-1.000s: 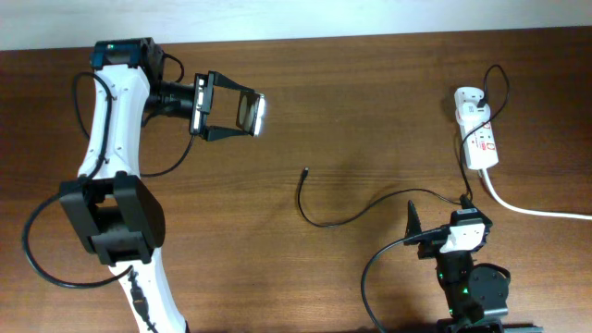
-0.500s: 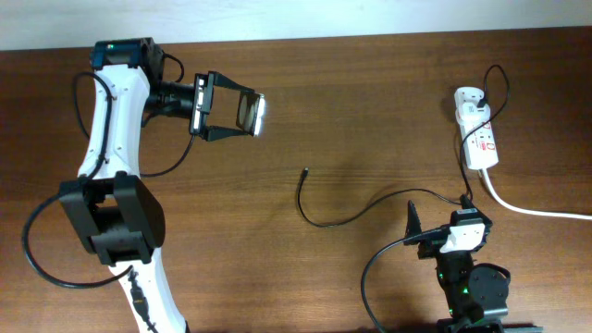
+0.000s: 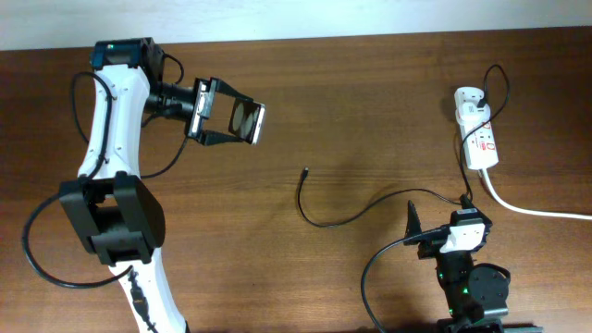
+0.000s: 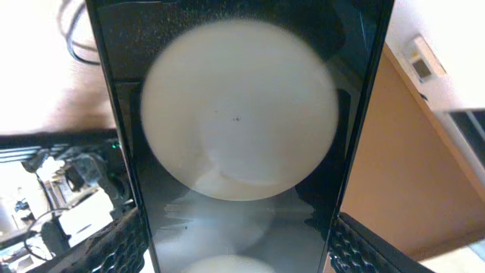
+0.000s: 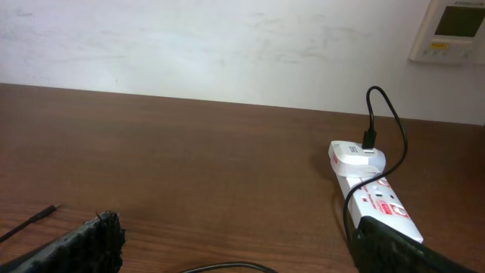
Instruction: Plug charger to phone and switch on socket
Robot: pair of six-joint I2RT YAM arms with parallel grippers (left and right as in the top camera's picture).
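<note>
Gripping the phone by its long edges, the left gripper is seen in the upper left of the overhead frame, jaws closed on it. A slip or twist is the risk here: glossy glass is pinched on thin edges, and the port could be turned away from the charger tip lying mid-frame. The right gripper is spread wide at lower right, empty. The phone is shown black and mirror-bright, with a big round reflection across its face.
</note>
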